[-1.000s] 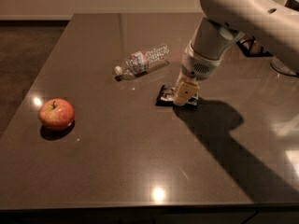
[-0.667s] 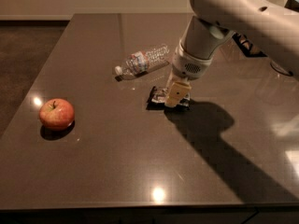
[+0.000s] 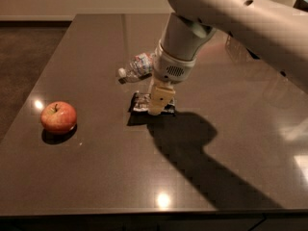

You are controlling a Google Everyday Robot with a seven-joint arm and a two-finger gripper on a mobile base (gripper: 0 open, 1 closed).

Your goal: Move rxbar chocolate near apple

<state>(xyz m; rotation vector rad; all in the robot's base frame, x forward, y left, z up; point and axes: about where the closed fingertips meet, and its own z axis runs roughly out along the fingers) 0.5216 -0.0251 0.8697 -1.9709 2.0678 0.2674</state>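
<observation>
The rxbar chocolate [image 3: 140, 103], a small flat bar in a black wrapper with silver lettering, is at the middle of the dark table. My gripper [image 3: 159, 107] comes down from the upper right and is shut on the bar's right part, holding it just above the tabletop with a shadow below it. The tan finger [image 3: 161, 98] covers part of the bar. The red-and-yellowish apple [image 3: 58, 117] stands upright near the table's left edge, well to the left of the bar and apart from it.
A clear plastic water bottle [image 3: 137, 66] lies on its side just behind the bar, partly hidden by my arm. The dark table [image 3: 96, 177] has its left edge close to the apple and its front edge at the bottom. My arm's shadow falls to the right.
My gripper has moved left towards the apple, and the rxbar chocolate has moved left with it. The apple and the bottle have not moved.
</observation>
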